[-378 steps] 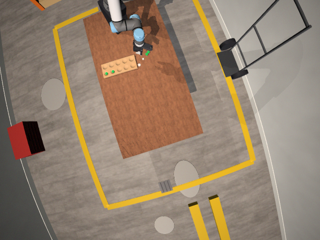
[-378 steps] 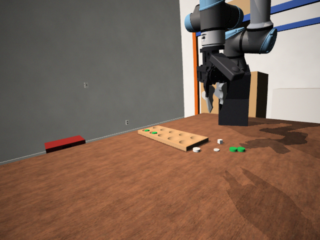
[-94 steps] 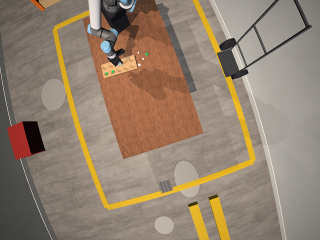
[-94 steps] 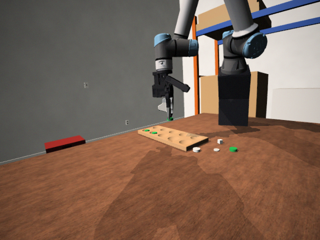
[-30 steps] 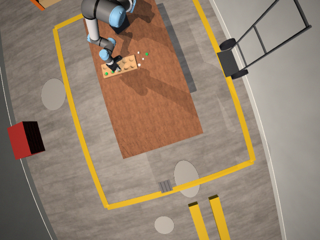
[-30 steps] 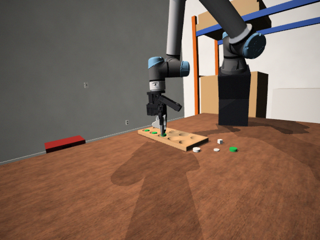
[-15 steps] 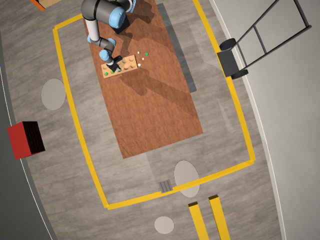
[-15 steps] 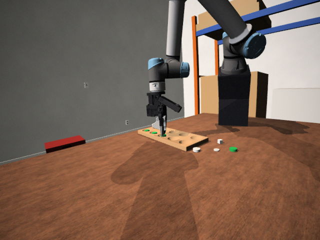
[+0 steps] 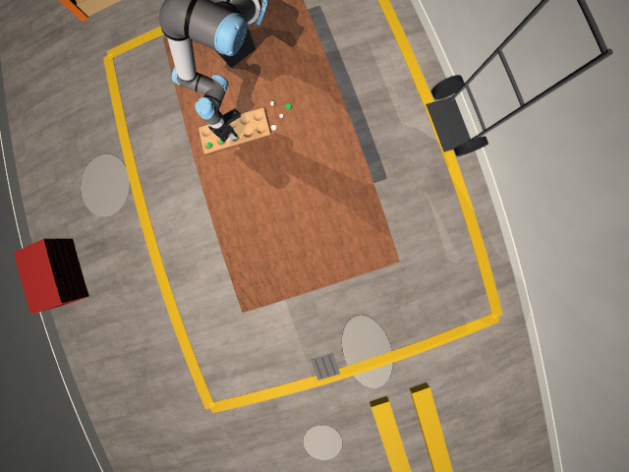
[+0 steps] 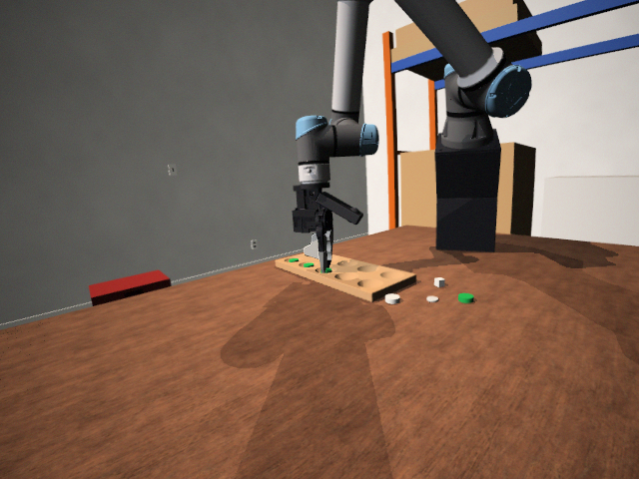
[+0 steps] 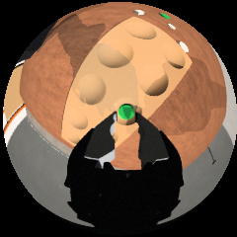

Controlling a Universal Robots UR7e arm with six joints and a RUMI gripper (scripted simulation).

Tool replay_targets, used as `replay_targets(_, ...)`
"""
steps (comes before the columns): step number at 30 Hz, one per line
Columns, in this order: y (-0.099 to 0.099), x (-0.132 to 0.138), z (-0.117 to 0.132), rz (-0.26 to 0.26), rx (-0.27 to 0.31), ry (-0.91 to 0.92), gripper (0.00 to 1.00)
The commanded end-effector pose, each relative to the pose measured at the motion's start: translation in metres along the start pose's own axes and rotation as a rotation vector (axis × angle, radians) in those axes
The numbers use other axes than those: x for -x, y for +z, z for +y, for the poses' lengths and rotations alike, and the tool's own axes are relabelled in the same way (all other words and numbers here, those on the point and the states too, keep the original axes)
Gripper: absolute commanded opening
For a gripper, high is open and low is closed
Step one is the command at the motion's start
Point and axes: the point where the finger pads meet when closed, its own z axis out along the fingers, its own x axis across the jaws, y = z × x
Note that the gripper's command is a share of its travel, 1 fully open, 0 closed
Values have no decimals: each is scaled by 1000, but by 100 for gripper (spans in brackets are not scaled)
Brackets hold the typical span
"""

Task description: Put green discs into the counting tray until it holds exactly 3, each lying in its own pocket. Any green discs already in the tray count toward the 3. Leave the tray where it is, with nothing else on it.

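Note:
The wooden counting tray (image 9: 259,117) (image 10: 392,286) (image 11: 126,75) lies on the table with round pockets in two rows. Two green discs (image 10: 293,259) (image 10: 309,264) lie in pockets at its left end; one shows from above (image 9: 208,145). My gripper (image 9: 228,136) (image 10: 325,267) (image 11: 126,119) stands upright with its tips down in a tray pocket. A third green disc (image 10: 327,269) (image 11: 125,112) sits low in that pocket between the fingertips, which stand slightly apart around it. Another green disc (image 9: 288,105) (image 10: 465,297) (image 11: 165,15) lies loose on the table right of the tray.
Three white pieces (image 10: 391,298) (image 10: 432,298) (image 10: 438,281) lie on the table between the tray and the loose green disc. The arm's dark base block (image 10: 466,196) stands behind the tray at the table's far end. The other tray pockets are empty.

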Motion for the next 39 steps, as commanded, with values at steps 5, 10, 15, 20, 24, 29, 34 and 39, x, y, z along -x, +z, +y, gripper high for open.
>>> replay_targets(5, -1, 0, 0, 1, 1, 0, 20)
replay_targets(10, -2, 0, 0, 1, 1, 0, 21)
replay_targets(15, -4, 0, 0, 1, 1, 0, 23)
replay_targets(20, -4, 0, 0, 1, 1, 0, 25)
replay_targets(24, -5, 0, 0, 1, 1, 0, 27)
replay_targets(29, -6, 0, 0, 1, 1, 0, 28)
replay_targets(34, -8, 0, 1, 1, 1, 0, 28)
replay_targets(39, -15, 0, 1, 0, 1, 0, 28)
